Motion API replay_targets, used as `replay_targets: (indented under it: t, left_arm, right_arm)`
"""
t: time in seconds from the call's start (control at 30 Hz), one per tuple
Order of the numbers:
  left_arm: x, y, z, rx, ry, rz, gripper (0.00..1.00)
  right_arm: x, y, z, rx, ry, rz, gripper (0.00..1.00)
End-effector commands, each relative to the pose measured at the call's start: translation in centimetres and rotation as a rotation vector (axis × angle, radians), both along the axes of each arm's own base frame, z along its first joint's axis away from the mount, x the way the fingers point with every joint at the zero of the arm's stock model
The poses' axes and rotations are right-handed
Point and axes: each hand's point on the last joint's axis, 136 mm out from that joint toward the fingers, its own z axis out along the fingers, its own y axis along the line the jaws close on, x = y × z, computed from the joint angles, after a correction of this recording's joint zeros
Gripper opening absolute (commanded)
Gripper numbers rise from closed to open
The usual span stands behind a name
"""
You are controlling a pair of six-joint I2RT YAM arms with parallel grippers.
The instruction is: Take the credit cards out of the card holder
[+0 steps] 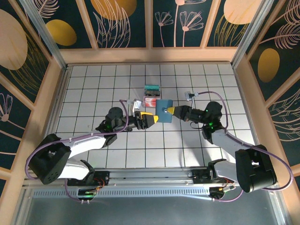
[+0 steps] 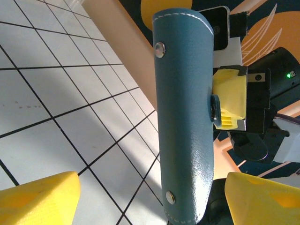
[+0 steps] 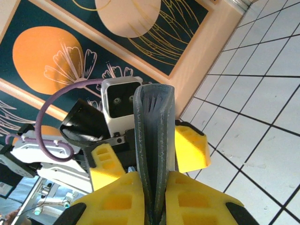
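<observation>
The slate-blue card holder point(image 1: 164, 110) hangs above the middle of the table, broad face up. My right gripper point(image 1: 172, 111) is shut on its right edge; in the right wrist view its yellow fingers point(image 3: 117, 201) clamp the folded holder point(image 3: 154, 136). My left gripper point(image 1: 149, 117) is open on the holder's left side. In the left wrist view the holder point(image 2: 185, 117) is between my spread fingertips point(image 2: 262, 199), nearer the right one, with no clear contact. A teal credit card point(image 1: 151, 87) and a whitish-pink card with red point(image 1: 151, 100) lie on the table just beyond.
White tiled table point(image 1: 93, 84) with a raised wooden rim point(image 1: 150, 55) and patterned walls on three sides. Both arms reach in from the near edge and meet at the centre. A small grey connector on the right arm's cable point(image 1: 189, 95) sits right of the cards.
</observation>
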Motion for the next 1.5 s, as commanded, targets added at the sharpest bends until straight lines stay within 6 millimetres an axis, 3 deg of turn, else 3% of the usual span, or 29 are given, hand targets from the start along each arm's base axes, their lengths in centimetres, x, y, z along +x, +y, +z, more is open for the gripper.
replay_targets:
  t: [0.0,0.33,0.7,0.83,0.9,0.93,1.07,1.13,1.33,1.47]
  left_arm:
    - [0.0,-0.6,2.0,-0.074,-0.055,-0.037,0.76]
    - [-0.1,-1.1,2.6,-0.116,-0.061,-0.064,0.63]
    - [0.0,-0.8,2.0,-0.099,-0.042,-0.044,0.13]
    - [0.2,-0.5,1.9,-0.066,-0.057,-0.022,0.00]
    - [0.4,-0.3,1.7,-0.038,-0.068,-0.008,0.00]
    - [0.4,-0.2,1.8,-0.026,-0.078,0.004,0.00]
    - [0.9,0.7,1.8,0.023,-0.106,0.058,0.00]
    - [1.0,1.0,1.7,0.040,-0.116,0.076,0.00]
    - [1.7,1.6,1.0,0.097,-0.115,0.133,0.00]
    - [2.2,1.9,0.4,0.156,-0.115,0.200,0.00]
  right_arm:
    - [-1.0,0.2,1.8,0.043,-0.074,0.046,0.00]
    - [-1.1,0.9,1.5,0.091,-0.046,0.130,0.00]
    - [-0.2,1.4,0.7,0.148,0.018,0.168,0.00]
    - [0.5,1.3,1.0,0.118,0.003,0.127,0.25]
    - [1.1,1.4,0.6,0.065,-0.017,0.083,0.35]
    - [1.8,1.5,-0.1,0.002,-0.013,0.036,0.44]
    - [4.1,1.0,-1.5,-0.327,-0.052,-0.210,0.66]
    - [4.4,0.2,-1.2,-0.385,-0.031,-0.288,0.67]
    - [5.5,-2.4,-2.3,-0.515,0.120,-0.557,0.51]
    - [4.5,-2.2,-2.7,-0.587,0.198,-0.679,0.51]
